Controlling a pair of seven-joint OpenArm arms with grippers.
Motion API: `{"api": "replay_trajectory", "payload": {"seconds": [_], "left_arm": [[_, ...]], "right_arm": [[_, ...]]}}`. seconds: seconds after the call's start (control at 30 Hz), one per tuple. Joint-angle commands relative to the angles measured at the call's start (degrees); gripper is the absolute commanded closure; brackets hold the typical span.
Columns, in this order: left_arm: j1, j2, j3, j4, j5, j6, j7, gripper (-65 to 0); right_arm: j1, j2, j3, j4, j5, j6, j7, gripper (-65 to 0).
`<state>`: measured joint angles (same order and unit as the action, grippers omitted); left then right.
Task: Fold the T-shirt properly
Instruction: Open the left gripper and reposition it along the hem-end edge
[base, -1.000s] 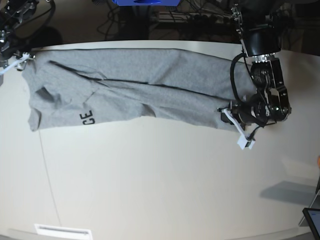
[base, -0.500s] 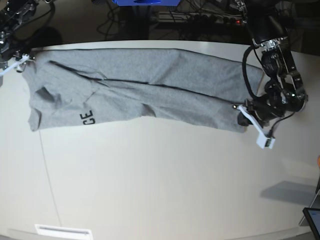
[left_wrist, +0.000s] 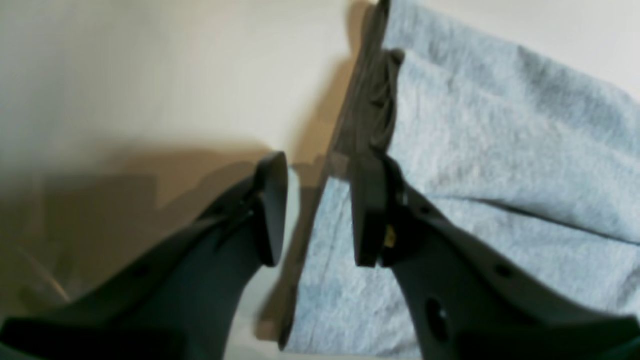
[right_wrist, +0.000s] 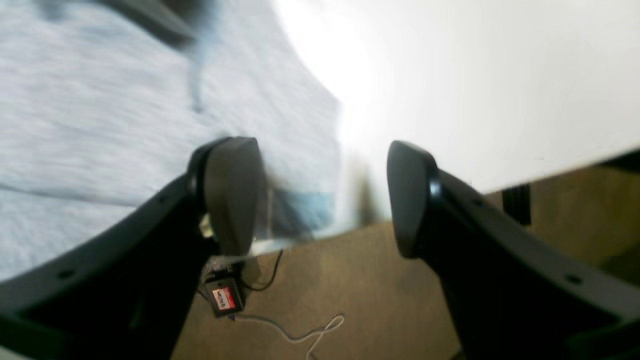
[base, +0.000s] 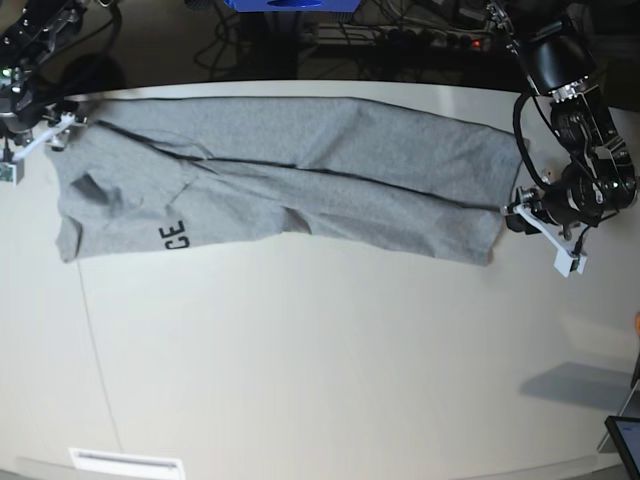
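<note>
Black jointed arms with looping cables; each tool (left_wrist: 315, 210) has matte black fingers.

Base view looks down from overhead on the whole table (base: 300, 380). Both wrist views sit close behind their jaws, sharing opposite T-shirt (base: 280, 180) edges with base.

The T-shirt (base: 300, 180) is soft heathered grey cloth, matt and slightly fuzzy, with flat black printed letters. The table (base: 320, 380) beneath looks smooth, pale, faintly satin. Both the left end effector (left_wrist: 317, 210) and the right end effector (right_wrist: 325, 195) have dark, smooth plastic fingers with a dull sheen.
</note>
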<state>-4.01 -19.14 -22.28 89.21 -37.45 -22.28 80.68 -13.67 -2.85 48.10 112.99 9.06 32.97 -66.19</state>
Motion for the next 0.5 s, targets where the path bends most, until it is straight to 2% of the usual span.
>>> {"api": "replay_trajectory", "payload": {"seconds": [0.0,0.13,0.47], "left_arm": [[-1.7,-0.7,-0.3,0.7,-2.0,0.1,-0.7,-21.8],[-2.5,-1.3,-0.3,-0.9,-6.6,0.3,-0.7,-21.8],[-6.6,-1.0,-0.2,-5.8,-6.5,0.5,-0.7,-21.8]], "right_arm": [[-0.2,0.3,0.1,0.8,0.1,0.0,0.7,-38.0],[-0.7,-0.3,0.1,0.8,0.1,0.0,1.0,-38.0],[-0.7,-0.2,0.2,0.8,0.1,0.0,1.1,-38.0]]}}
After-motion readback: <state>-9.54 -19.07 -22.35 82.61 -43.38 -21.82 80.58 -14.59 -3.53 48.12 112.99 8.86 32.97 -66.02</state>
